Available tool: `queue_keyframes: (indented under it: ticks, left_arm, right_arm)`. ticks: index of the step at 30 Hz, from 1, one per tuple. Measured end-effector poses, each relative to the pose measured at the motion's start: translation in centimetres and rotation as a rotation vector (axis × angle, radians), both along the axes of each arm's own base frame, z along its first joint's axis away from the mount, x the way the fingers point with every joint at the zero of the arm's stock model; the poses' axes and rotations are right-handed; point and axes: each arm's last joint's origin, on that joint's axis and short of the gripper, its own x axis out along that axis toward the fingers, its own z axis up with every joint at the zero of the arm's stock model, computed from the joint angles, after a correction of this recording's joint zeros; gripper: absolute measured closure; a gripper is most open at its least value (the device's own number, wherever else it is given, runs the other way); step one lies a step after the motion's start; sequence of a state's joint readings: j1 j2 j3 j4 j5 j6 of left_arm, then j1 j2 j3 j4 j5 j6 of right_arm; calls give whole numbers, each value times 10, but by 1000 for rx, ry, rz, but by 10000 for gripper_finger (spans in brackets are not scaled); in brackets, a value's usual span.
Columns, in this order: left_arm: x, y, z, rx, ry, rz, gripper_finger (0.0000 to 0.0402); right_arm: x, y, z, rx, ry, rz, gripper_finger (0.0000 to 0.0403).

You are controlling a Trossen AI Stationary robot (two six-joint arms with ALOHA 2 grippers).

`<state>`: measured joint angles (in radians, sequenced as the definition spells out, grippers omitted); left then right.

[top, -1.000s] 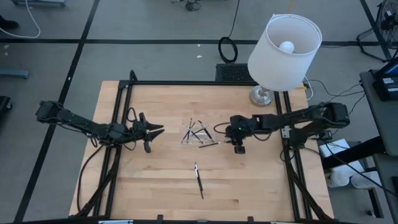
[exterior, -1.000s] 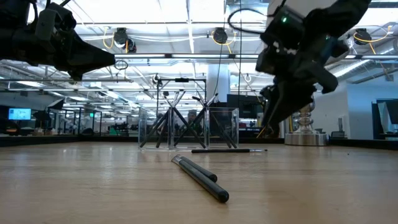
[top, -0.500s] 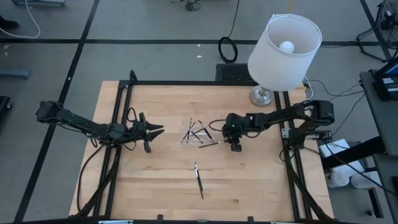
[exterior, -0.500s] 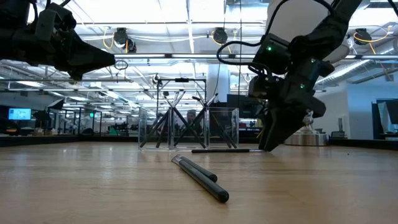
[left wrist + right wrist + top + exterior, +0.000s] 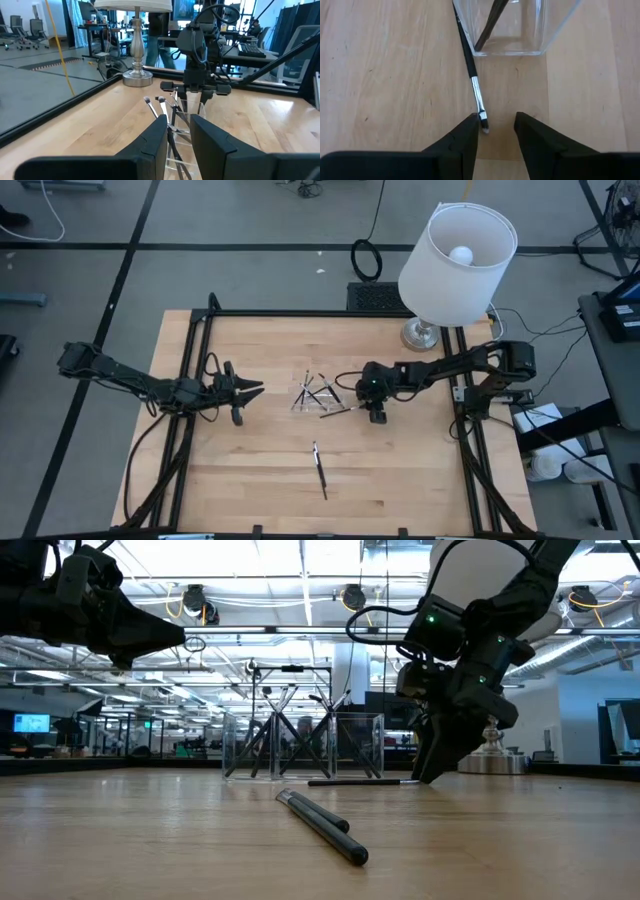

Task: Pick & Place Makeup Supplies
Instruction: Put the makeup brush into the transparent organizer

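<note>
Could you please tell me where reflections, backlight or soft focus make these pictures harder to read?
Low view: bright ceiling lights behind leave both arms as dark silhouettes, and the clear plastic organiser mirrors the room. Right wrist view: the thin black brush with a silvery ferrule is sharp, while the right tool in the foreground looks soft. High view: even light under the white-shaded table lamp.

The clear holder [image 5: 517, 25] is cut off in the right wrist view, its sticks [image 5: 318, 392] uncountable.
</note>
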<state>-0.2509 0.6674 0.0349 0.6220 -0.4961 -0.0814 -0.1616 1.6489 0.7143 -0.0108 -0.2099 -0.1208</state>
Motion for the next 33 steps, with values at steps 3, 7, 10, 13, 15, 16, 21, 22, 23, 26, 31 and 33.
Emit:
queue_keyframes:
  ticks: [3,7,10,13,15,16,21,22,23,26,31,33]
  left_arm:
    - [0,0,0,0,0,-1,311]
    - [0,0,0,-1,0,-1,311]
    - [0,0,0,-2,1,-2,311]
    - [0,0,0,-2,2,-2,311]
    - [0,0,0,-2,2,-2,311]
    - [0,0,0,-2,2,-2,311]
    - [0,0,0,-2,1,-2,311]
    - [0,0,0,-2,2,-2,311]
    - [0,0,0,-2,1,-2,311]
    - [0,0,0,-2,1,-2,311]
    - [0,0,0,-4,1,-2,311]
    - [0,0,0,-6,1,-2,311]
  right_arm:
    - [-1,3,-1,1,12,5,277]
    - [-3,9,-4,5,30,-1,277]
    - [-6,13,-7,3,45,3,277]
    - [-10,15,-10,14,61,5,277]
    - [-11,15,-12,24,68,-2,277]
    - [-12,15,-13,27,71,-2,277]
    - [-14,15,-14,35,78,1,277]
    - [-14,15,-14,35,78,1,277]
    - [-14,15,-14,35,78,1,277]
    - [-14,15,-14,36,79,1,277]
    - [-14,16,-14,36,81,1,277]
    - [-14,16,-14,36,81,1,278]
